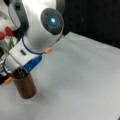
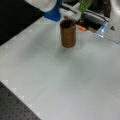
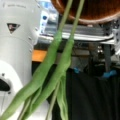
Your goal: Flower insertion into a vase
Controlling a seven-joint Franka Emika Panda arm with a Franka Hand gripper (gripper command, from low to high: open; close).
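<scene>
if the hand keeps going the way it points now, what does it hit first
Probably the vase: the wrist view looks along the green stems to its rim. The hand itself is not visible, so depth is unclear.

Hand hidden behind the arm (image 1: 37, 25); vase (image 3: 87, 11) rim cut off — top edge.

The white arm (image 1: 37, 27) leans in over the far-left corner of the table in a front view, its big rounded joint facing out with a blue light glowing on the dark cap. Below it the wrist slants down toward the table's left edge, ending in a blue piece (image 1: 32, 63). In a front view only the arm's white end and blue piece (image 2: 53, 13) show at the table's far edge. The gripper itself is hidden from sight.
</scene>
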